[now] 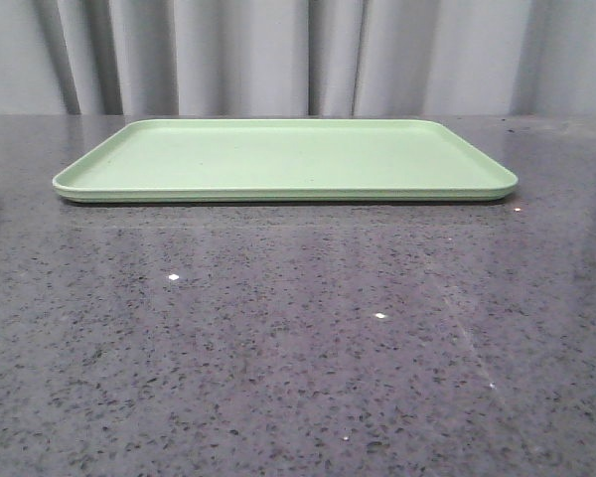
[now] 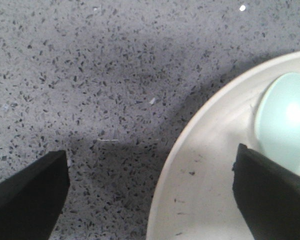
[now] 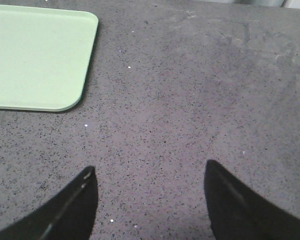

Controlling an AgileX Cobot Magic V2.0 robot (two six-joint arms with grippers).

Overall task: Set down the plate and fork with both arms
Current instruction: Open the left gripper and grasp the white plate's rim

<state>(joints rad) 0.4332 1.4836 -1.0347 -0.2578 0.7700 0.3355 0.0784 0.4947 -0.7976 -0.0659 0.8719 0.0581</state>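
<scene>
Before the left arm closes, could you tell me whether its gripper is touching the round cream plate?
Cannot tell. In the left wrist view the open left gripper straddles the round cream plate's rim, with one finger over the plate, but no contact or gap shows plainly.

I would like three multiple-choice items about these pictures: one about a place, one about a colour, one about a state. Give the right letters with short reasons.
1. Where does the large rectangular light-green tray lie?
A. on the far part of the speckled grey stone table
B. at the near table edge
C. under the left gripper

2. What colour is the rounded end of the fork lying in the round cream plate?
A. bright yellow
B. pale blue
C. red

3. What is the state of the right gripper?
A. shut on a fork
B. shut on the tray
C. open, holding nothing

Key: 1 A, the front view shows the tray far back, near the curtain. 2 B, the left wrist view shows a pale blue fork end on the cream surface. 3 C, the right wrist view shows its fingers wide apart over bare table.
</scene>
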